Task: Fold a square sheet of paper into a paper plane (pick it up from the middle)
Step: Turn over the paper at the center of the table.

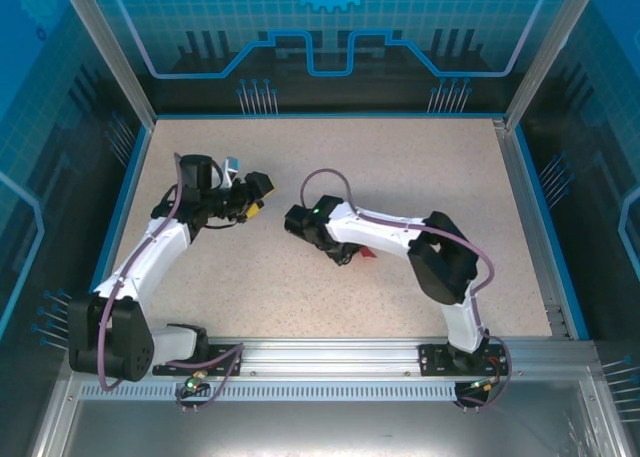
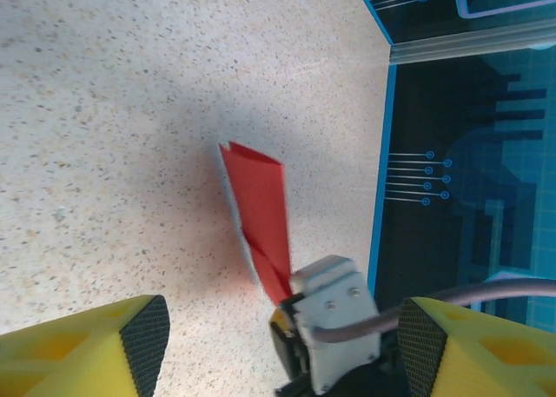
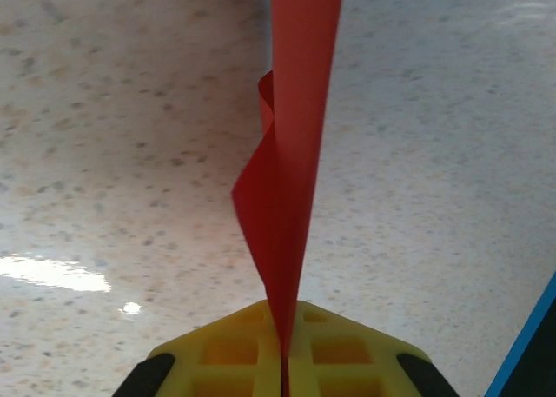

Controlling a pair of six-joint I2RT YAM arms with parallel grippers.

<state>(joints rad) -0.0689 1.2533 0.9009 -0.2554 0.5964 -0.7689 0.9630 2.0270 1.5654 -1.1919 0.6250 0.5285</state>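
Edgewise, paper plane [image 3: 295, 110] pinched in right pincer [image 3: 284, 362]; left pincer [image 2: 282, 332] agape.

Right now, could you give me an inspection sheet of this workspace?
Surface: speckled beige table.
Job's things: red paper, folded narrow, pinched at one end.
Clutter: nothing seen.
Grippers: right gripper shut on the paper; left gripper open, holding nothing.
Cables: purple cables looping along both arms.
Surroundings: blue patterned walls in a metal frame.
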